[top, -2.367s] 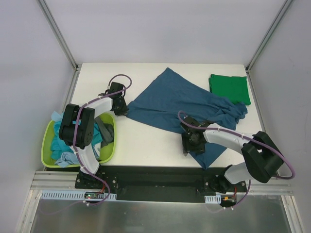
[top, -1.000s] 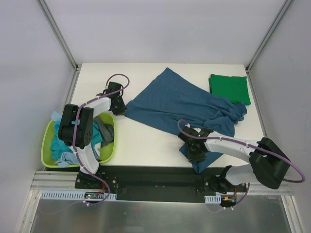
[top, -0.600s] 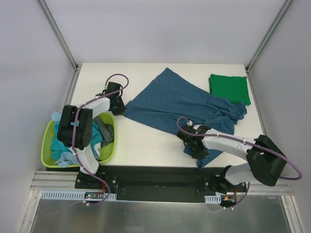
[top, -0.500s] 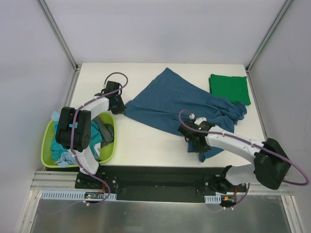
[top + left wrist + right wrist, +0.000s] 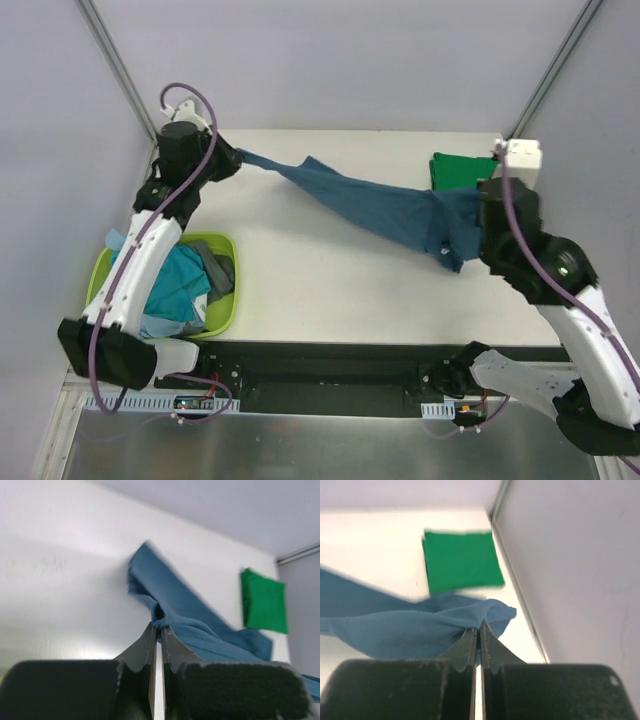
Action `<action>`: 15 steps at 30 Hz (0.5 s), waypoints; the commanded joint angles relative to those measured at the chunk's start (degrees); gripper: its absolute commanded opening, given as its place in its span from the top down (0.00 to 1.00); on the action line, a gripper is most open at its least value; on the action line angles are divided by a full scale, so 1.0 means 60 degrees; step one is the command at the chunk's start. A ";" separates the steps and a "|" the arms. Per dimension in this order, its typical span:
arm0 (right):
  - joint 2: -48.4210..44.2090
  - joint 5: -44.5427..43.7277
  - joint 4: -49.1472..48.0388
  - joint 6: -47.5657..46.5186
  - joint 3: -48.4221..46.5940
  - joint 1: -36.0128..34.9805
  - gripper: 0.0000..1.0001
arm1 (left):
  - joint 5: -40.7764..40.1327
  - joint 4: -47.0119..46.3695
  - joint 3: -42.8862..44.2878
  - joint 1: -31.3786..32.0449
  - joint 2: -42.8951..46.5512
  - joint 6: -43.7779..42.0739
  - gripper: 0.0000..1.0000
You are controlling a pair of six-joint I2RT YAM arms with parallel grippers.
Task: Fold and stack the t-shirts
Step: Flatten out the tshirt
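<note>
The dark teal-blue t-shirt (image 5: 380, 205) pinched in the black left hand (image 5: 157, 629) and the black right hand (image 5: 479, 628) is plain. Beyond the right hand lies a plain bright green t-shirt (image 5: 462, 560). The desk (image 5: 330, 290) is white. Near the left hand's arm, a lime-green basket (image 5: 228, 305) shows a light turquoise t-shirt (image 5: 180, 280) and a dark grey t-shirt (image 5: 218, 268).

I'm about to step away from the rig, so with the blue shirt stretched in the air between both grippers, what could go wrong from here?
The left gripper and right gripper each pinch only a small bunch of the blue t-shirt, so it may slip out under tension. The shirt hangs twisted, not flat, so it may land creased. Its right end hangs close to the folded green t-shirt and could drag it.
</note>
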State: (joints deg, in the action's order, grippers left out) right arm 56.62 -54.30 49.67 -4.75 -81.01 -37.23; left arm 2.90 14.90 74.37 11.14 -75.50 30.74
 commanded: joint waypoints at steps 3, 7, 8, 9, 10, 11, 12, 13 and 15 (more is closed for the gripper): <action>-0.1409 0.1881 -0.2215 -0.4667 -0.2592 0.0053 1.00 | 0.1403 0.0008 0.1445 -0.0084 0.2312 -0.0523 1.00; -0.1162 0.4241 -0.1469 -0.5388 -0.4671 0.0024 1.00 | 0.2942 0.0008 0.2368 -0.0084 0.3339 -0.0656 1.00; -0.1073 0.4608 -0.1409 -0.5636 -0.5097 0.0024 1.00 | 0.3206 0.0008 0.2661 -0.0084 0.3471 -0.0641 1.00; -0.1000 0.4975 -0.1437 -0.5812 -0.5507 0.0038 1.00 | 0.3470 0.0008 0.2925 -0.0084 0.3618 -0.0612 1.00; -0.0941 0.5283 -0.1481 -0.5974 -0.5918 0.0039 1.00 | 0.3690 0.0008 0.3218 -0.0084 0.3706 -0.0568 1.00; -0.0839 0.5634 -0.1467 -0.6077 -0.6284 0.0039 1.00 | 0.3881 0.0008 0.3511 -0.0084 0.3794 -0.0568 1.00; -0.0766 0.6102 -0.1452 -0.6194 -0.6665 0.0053 1.00 | 0.4028 0.0037 0.3745 -0.0084 0.3824 -0.0539 1.00; -0.0692 0.6338 -0.1539 -0.6296 -0.6944 0.0039 1.00 | 0.4102 0.0022 0.4009 -0.0084 0.3839 -0.0510 1.00; -0.0575 0.6473 -0.1831 -0.6443 -0.7458 0.0053 1.00 | 0.4234 0.0066 0.4449 -0.0084 0.3824 -0.0495 1.00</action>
State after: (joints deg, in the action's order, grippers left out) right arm 50.00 -23.77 41.87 -37.41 -120.68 -37.21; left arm 22.85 15.97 96.23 11.14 -52.42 28.84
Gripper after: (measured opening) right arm 0.015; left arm 0.010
